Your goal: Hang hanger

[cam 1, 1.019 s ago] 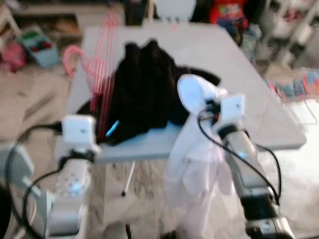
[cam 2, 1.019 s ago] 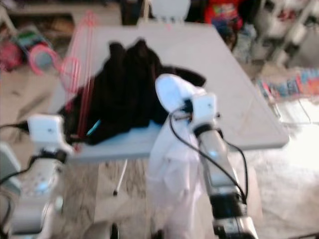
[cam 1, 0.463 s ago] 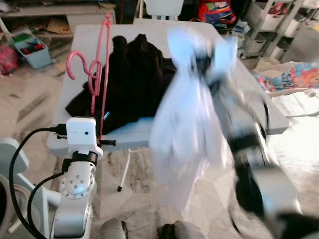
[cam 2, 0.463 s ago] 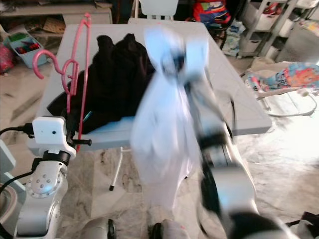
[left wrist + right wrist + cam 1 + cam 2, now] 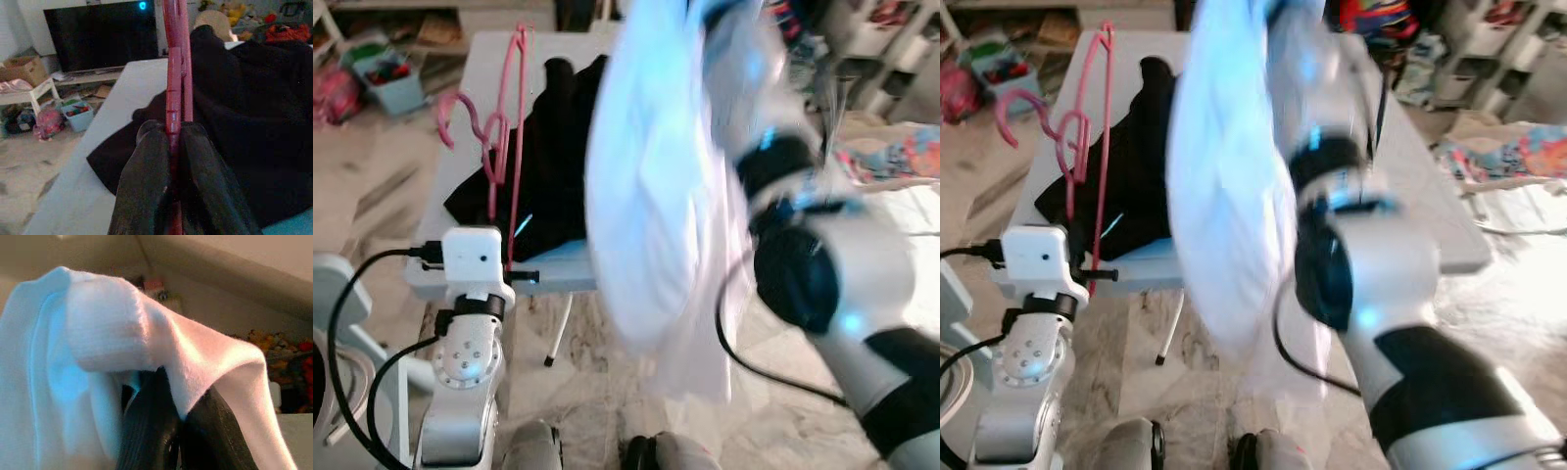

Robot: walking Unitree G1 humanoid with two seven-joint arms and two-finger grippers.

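A table [image 5: 480, 73] stood ahead of the robot. A dark garment [image 5: 553, 157] lay heaped on it, towards its left side. A hanger [image 5: 514, 127] stood against the garment's left edge, its hooks out beyond the table's left rim. The left gripper [image 5: 168, 147] sat at the table's near left corner, clamped on the hanger's shaft. A pale garment [image 5: 656, 196] hung right of the hanger, in front of the table, draped over the right gripper [image 5: 168, 421]. A bin [image 5: 386, 83] sat on the floor further left.
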